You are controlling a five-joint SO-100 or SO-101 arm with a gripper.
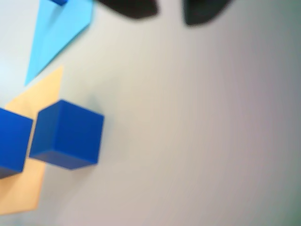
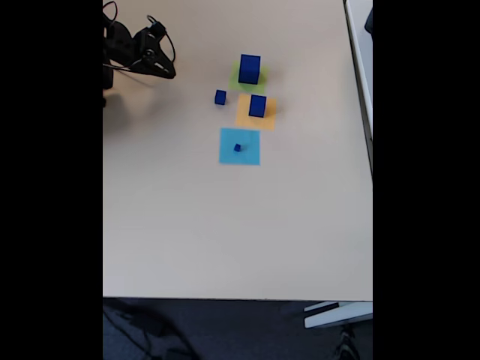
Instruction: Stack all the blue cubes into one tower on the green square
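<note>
In the fixed view, 4 blue cubes sit toward the table's (image 2: pixel 225 225) far edge: the largest cube (image 2: pixel 250 69) on the green square (image 2: pixel 234 77), a mid-sized cube (image 2: pixel 257 106) on the orange square (image 2: pixel 246 116), a small cube (image 2: pixel 220 97) on bare tabletop just left of these, and the tiny cube (image 2: pixel 237 148) on the light-blue square (image 2: pixel 240 146). The gripper (image 2: pixel 166 73) hangs over the far-left corner, well apart from them. In the wrist view its fingertips (image 1: pixel 129 9) are dark, spread apart and empty.
</note>
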